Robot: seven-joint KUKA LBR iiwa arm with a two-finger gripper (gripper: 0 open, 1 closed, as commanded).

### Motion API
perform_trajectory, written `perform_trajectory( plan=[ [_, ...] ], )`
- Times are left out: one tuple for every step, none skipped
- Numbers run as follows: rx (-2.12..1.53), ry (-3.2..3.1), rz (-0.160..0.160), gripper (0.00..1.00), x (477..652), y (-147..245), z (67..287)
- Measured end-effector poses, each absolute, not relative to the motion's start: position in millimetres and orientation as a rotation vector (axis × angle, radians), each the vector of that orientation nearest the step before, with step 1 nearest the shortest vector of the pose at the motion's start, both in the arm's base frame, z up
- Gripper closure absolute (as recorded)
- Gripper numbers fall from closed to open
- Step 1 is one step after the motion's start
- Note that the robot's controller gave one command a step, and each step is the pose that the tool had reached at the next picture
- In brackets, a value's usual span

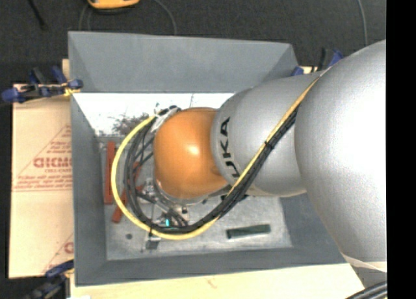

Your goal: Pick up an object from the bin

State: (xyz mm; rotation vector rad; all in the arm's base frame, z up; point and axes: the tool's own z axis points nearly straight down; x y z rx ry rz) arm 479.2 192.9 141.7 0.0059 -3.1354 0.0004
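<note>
My gripper hangs low over the front left part of the bin floor, mostly hidden under the arm's orange cover and a loop of cables. A long red strip lies along the left wall, just left of the gripper. A short red piece sits at the strip's near end. A dark green flat bar lies on the floor near the front wall, to the right of the gripper. What is directly under the gripper is hidden.
The arm comes in from the right and covers the middle and right of the bin. Dark specks are scattered on the floor at the back left. The left and front walls stand close to the gripper.
</note>
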Motion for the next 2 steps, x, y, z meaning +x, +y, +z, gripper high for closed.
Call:
perform_trajectory(
  plan=[
    [0.0, -3.143, -0.002, 0.0, 481.5, 192, 145],
    [0.129, -3.146, -0.002, 0.0, 544.2, 142, 103]
  ],
)
